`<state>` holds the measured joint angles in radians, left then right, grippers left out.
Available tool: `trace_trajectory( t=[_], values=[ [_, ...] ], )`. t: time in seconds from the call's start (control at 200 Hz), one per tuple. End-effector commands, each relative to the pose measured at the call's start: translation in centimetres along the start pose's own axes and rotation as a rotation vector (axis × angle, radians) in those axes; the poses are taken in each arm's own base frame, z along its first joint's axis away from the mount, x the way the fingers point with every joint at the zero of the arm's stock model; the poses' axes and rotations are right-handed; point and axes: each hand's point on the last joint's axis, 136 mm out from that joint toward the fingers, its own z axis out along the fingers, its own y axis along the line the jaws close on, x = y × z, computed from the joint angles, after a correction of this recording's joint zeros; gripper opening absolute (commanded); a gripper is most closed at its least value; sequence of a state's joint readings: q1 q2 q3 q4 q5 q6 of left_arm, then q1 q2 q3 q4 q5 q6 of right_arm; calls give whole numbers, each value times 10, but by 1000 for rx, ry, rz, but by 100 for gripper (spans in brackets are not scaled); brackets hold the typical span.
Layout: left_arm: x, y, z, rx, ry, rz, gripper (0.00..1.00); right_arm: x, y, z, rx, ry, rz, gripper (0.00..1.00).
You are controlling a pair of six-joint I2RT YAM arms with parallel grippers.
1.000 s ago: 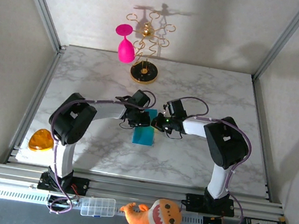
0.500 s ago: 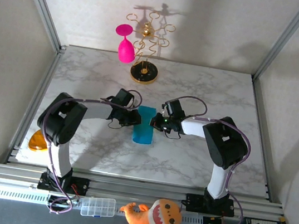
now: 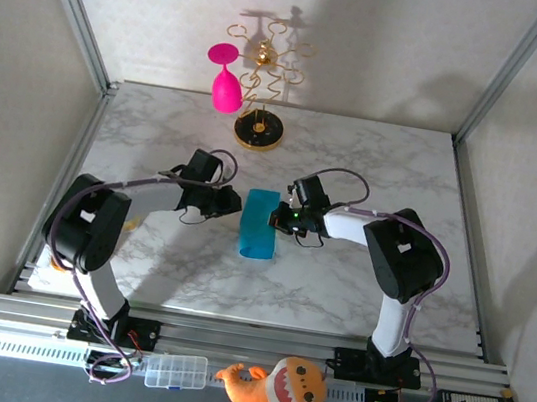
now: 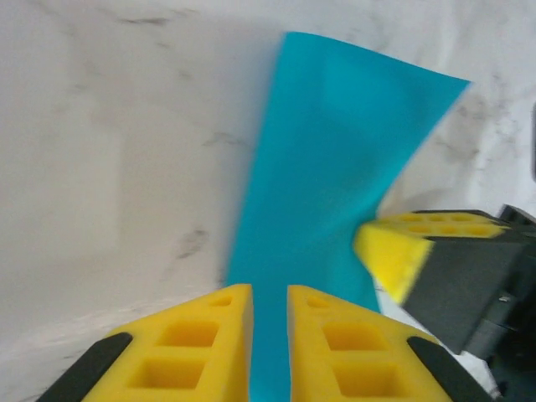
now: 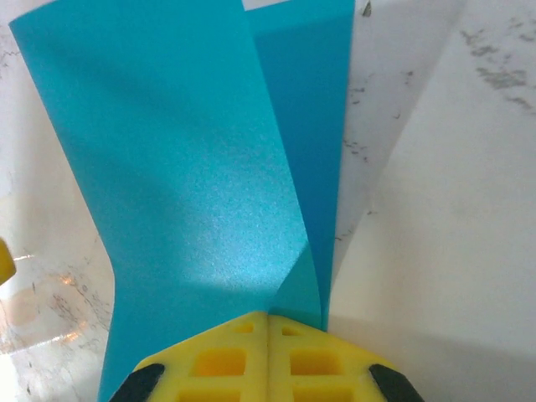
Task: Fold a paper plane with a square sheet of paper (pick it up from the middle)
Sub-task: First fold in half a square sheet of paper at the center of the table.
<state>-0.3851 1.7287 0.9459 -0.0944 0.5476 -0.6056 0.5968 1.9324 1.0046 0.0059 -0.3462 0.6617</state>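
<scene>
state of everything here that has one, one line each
square sheet of paper, folded double into a narrow strip, lying on the table
right gripper, shut on the paper's edge
left gripper, jaws narrowly apart at the paper's other edge, no clear grip
pink goblet, hanging upside down on the stand
gold stand, upright
orange plush toy, lying at the front rail

Marble table [image 3: 375, 166], white walls [image 3: 404, 39] — aluminium posts [image 3: 74, 10]

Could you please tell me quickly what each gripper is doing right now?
Left gripper: narrowly open, holding nothing.
Right gripper: closed on the square sheet of paper.
</scene>
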Motion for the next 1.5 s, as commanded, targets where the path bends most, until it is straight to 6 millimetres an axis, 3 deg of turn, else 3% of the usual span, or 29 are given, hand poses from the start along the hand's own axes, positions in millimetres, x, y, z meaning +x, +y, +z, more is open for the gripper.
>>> trace_trajectory(
  t=[0.0,0.25,0.391,0.771,0.861,1.021,1.106,1.287,1.497],
  values=[
    [20,-16,15,36,52,-8,19,84,-123,4,456,252,77,0],
    [40,-8,41,-11,88,-46,18,44,-99,8,366,210,-95,0],
    [50,4,46,-51,101,-56,17,37,-90,8,326,207,-98,0],
    [75,45,34,-220,154,2,16,47,-118,5,422,224,-16,0],
    [64,32,23,-207,128,32,15,46,-118,5,418,222,-16,0],
    [41,-38,12,76,56,12,18,45,-113,6,394,221,-14,0],
    [41,-53,18,141,56,-10,18,47,-113,6,391,223,-10,0],
    [56,-31,41,68,101,-39,15,51,-115,8,385,229,5,0],
    [76,2,42,-35,135,-36,15,53,-119,8,399,235,8,0]
  ],
)
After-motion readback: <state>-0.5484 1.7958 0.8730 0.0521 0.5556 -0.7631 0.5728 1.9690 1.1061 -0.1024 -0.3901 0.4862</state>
